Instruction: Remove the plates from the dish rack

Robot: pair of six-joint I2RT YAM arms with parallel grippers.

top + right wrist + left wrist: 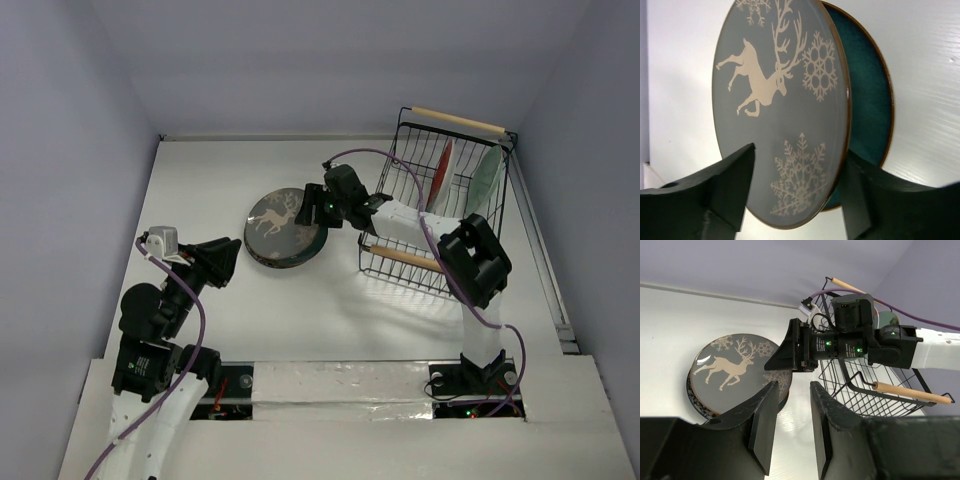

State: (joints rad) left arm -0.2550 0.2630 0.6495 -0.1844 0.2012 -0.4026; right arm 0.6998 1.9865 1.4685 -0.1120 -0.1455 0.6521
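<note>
The grey-brown reindeer plate lies on top of a dark teal plate on the table, left of the dish rack. My right gripper is open, its jaws straddling the reindeer plate's near rim with one finger over its face and one beside the edge. A red plate and a pale green plate stand upright in the rack. My left gripper hovers left of the stack, jaws slightly apart and empty.
The rack's wooden handles sit on its far and near top edges. A purple cable arcs over the right arm. White walls close the table on three sides.
</note>
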